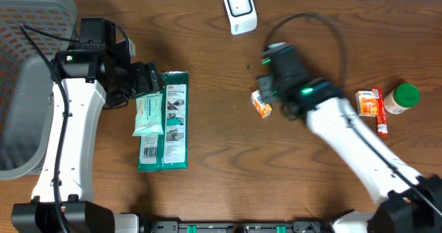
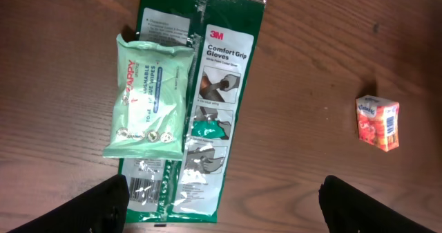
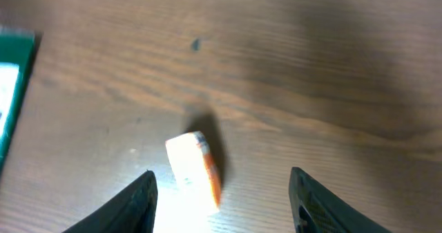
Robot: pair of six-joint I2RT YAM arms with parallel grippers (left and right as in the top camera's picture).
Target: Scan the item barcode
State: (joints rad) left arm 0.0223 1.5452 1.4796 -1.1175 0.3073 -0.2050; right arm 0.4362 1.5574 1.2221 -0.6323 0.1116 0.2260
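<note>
A white barcode scanner [image 1: 239,10] stands at the back of the table. A small orange and white box [image 1: 261,106] lies on the wood below it, also seen as a box [image 3: 193,171] in the right wrist view. My right gripper [image 3: 221,174] is half open, well above the box. My left gripper [image 2: 226,184] hangs wide open over the upper end of a green glove pack [image 2: 214,101]. A pale green wipes pack [image 2: 148,98] lies on the glove pack's left half. The orange box [image 2: 378,123] lies far to their right.
A grey mesh basket [image 1: 27,88] fills the left edge. At the far right lie an orange packet [image 1: 369,101], a red tube [image 1: 380,122] and a green-lidded bottle [image 1: 402,98]. The right arm [image 1: 345,133] crosses the table's right half.
</note>
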